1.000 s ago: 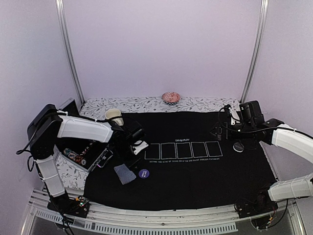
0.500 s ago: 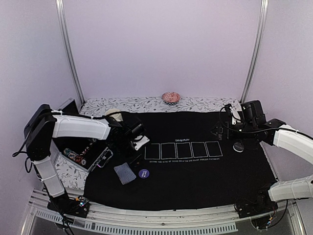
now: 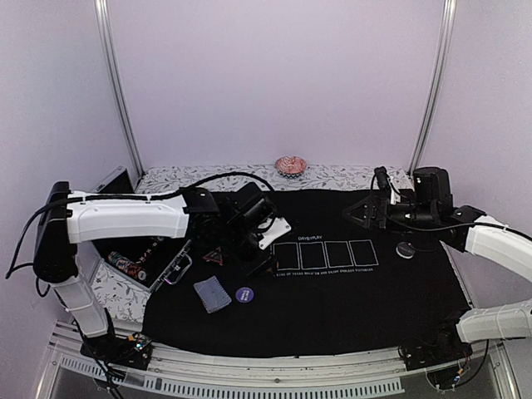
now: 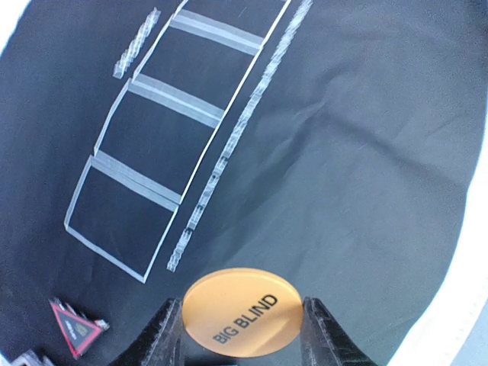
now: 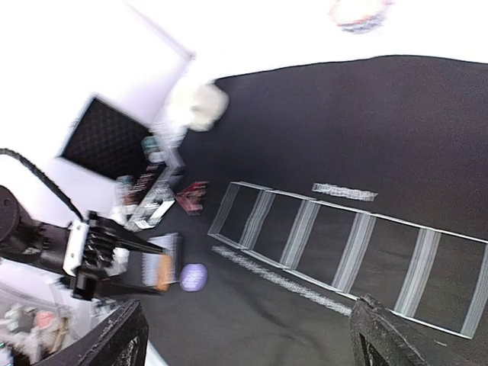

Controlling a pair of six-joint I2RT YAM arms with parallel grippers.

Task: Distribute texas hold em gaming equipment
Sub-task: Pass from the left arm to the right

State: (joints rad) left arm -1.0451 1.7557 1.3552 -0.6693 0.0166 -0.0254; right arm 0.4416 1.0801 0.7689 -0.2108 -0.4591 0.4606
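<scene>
The left gripper [image 4: 241, 339] pinches the flat round orange "BIG BLIND" button [image 4: 242, 309] by its thin edge, in the air beside the white printed card boxes [image 4: 145, 152]. It might slip and roll away. The right gripper [image 5: 252, 332] is spread wide and holds nothing.

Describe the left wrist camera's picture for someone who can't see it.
An orange button marked BIG BLIND is pinched between the two dark fingers of the left gripper. Beyond it spreads a black mat printed with a row of white card outlines, with a small red-edged triangle at lower left.
</scene>
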